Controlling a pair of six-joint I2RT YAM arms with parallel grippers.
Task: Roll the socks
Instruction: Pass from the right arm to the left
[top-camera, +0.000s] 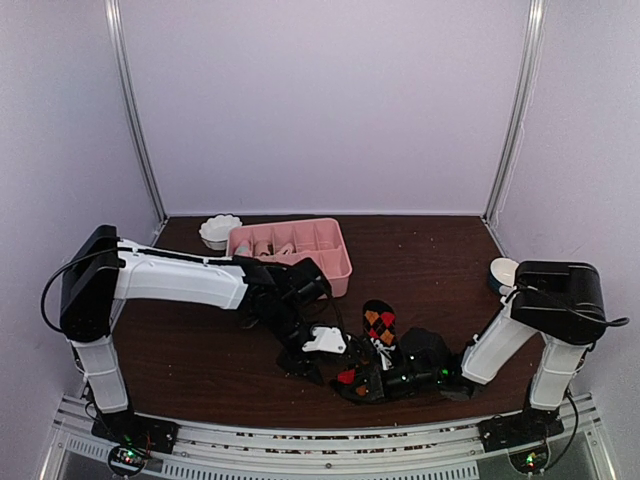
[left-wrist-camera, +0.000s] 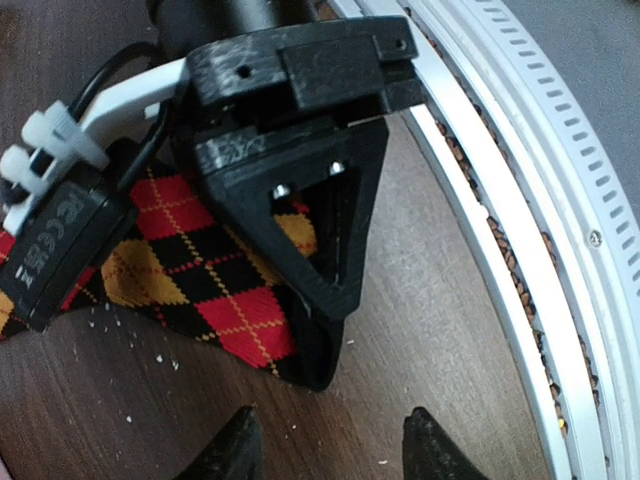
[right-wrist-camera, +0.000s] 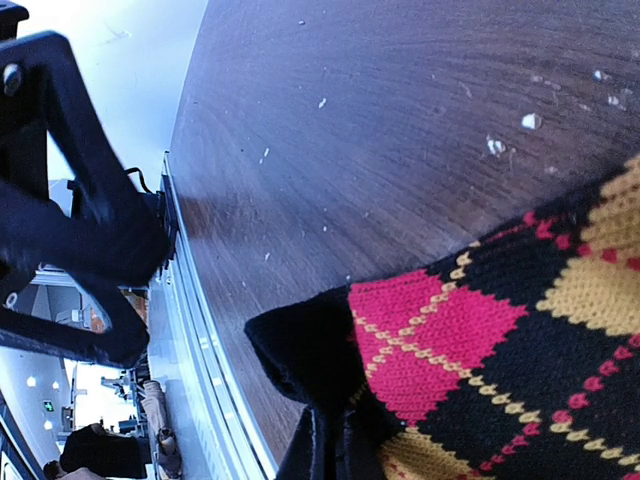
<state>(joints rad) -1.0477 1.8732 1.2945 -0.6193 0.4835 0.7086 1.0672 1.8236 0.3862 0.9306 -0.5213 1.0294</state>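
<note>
**Me:** Closest in runs the metal rail (top-camera: 330, 445) along the worktop's (top-camera: 430, 270) near edge. Just beyond it, near the middle of that edge, the argyle sock (left-wrist-camera: 235, 310) lies on the wood among pale crumbs (left-wrist-camera: 130, 322). It is black with red and orange diamonds.

**Visitor:** And your pincers?

**Me:** My right pincer (right-wrist-camera: 325, 452) is clamped together on the sock's black edge. My left pincer (left-wrist-camera: 335, 450) hovers just beside it, fingertips (left-wrist-camera: 240, 445) apart, with only bare wood between them.

**Visitor:** Anything in the way?

**Me:** Seen from my left wrist, the right pincer's black triangular finger covers part of the sock's near end.

**Visitor:** How are the arms set?

**Me:** My left arm stretches from its corner across to the centre, forearm dipping down. My right arm is folded, with its elbow raised by the right edge and its forearm low, pointing left.

**Visitor:** Farther back?

**Me:** A small white and blue thing (top-camera: 503, 272) sits near the right edge; I cannot tell what it is. Then comes the pink tray (top-camera: 340, 265), with a white bowl (top-camera: 220, 230) just beside it toward the far-left corner.
</note>
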